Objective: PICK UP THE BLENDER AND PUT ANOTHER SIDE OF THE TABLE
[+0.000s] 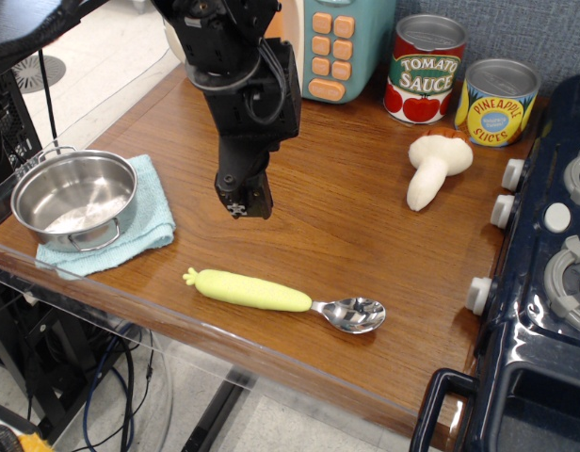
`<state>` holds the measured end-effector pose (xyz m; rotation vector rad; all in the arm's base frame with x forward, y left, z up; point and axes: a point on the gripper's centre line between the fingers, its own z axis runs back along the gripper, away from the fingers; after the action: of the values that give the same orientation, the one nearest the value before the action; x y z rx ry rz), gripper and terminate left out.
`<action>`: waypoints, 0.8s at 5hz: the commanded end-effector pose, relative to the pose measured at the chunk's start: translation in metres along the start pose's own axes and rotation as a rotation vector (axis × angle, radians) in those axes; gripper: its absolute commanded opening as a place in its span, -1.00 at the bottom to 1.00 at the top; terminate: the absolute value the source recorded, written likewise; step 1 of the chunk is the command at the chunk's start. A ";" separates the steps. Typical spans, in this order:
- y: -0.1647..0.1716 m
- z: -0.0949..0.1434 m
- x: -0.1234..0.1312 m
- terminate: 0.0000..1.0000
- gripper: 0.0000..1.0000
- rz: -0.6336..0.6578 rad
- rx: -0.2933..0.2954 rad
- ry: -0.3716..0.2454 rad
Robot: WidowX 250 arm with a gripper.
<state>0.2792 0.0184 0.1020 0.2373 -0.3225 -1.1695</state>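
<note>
Observation.image looks down across the brown wood-grain bench [365, 235], which fills the middle of the frame; the black arm comes down from the upper centre and its tool [243, 201] hangs left of centre, its tip looking narrow edge-on but with the fingers wide apart, holding nothing, though its exact opening cannot be told from this angle; the mushroom [435, 167] lies on its side in the upper right of the frame, cream stem pointing toward the lower edge, well apart from the tool and just in front of the two cans; the tomato sauce can [425, 69] stands upright at the top right, with the pineapple slices can [497, 102] just beside it to the right; a teal toy with orange buttons [333, 42] stands at the top centre, behind the arm; at the left edge a steel pot [75, 199] sits on a light blue cloth [144, 235]; a spoon [285, 297] with a yellow-green handle lies in the lower middle, its metal bowl pointing right; a dark blue toy stove [544, 282] with white knobs takes the right edge.
</note>
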 end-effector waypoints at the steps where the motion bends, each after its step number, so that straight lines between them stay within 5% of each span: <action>1: 0.000 0.000 0.000 -1.00 1.00 0.000 0.000 0.000; 4: 0.047 -0.007 0.077 -1.00 1.00 0.078 0.045 -0.064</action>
<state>0.3469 -0.0363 0.1041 0.1999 -0.3578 -1.0955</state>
